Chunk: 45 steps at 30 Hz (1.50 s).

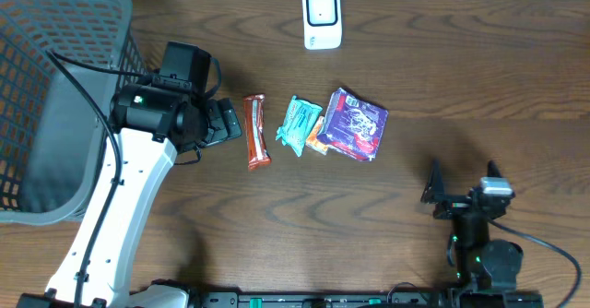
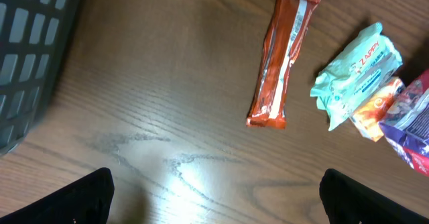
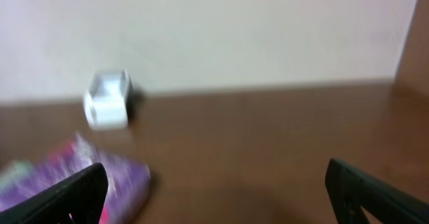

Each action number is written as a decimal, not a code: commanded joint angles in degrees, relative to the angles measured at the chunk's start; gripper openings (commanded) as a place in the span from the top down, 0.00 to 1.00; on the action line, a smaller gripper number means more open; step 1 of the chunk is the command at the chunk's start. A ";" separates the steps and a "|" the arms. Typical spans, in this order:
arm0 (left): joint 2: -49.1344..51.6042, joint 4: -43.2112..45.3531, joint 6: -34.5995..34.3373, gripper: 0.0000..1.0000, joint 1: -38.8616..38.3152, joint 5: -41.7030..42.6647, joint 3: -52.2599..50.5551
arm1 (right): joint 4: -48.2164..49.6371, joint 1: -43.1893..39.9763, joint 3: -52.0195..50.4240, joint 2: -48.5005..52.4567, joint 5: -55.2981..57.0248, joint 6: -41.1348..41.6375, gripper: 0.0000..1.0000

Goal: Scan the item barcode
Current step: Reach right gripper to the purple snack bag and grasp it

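Several snack items lie mid-table: a red-orange bar (image 1: 256,131) (image 2: 281,56), a teal pack (image 1: 300,124) (image 2: 358,73), a small orange pack (image 1: 316,139) (image 2: 379,106) and a purple pack (image 1: 356,124) (image 2: 412,123) (image 3: 80,174). The white barcode scanner (image 1: 322,17) (image 3: 107,100) stands at the table's far edge. My left gripper (image 1: 230,122) (image 2: 218,204) is open just left of the bar, with only bare wood between its fingers. My right gripper (image 1: 461,177) (image 3: 214,197) is open and empty near the front right, facing the scanner. No barcode can be made out on any item.
A large grey mesh basket (image 1: 55,96) (image 2: 30,56) fills the left end of the table, close behind the left arm. A pale wall rises behind the scanner in the right wrist view, which is blurred.
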 commanded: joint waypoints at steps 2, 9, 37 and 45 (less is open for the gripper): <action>-0.31 -0.35 -0.72 0.02 0.20 -0.50 0.42 | 6.12 0.55 -0.04 -0.35 -3.85 7.50 0.01; -0.31 -0.35 -0.72 0.02 0.20 -0.50 0.42 | 9.51 0.57 -0.04 -0.35 -19.56 29.00 0.01; -0.31 -0.35 -0.72 0.02 0.20 -0.50 0.42 | -17.64 0.55 48.17 33.24 -28.81 14.36 0.01; -0.31 -0.35 -0.72 0.02 0.20 -0.50 0.42 | -45.33 0.57 65.37 58.36 -41.33 7.04 0.01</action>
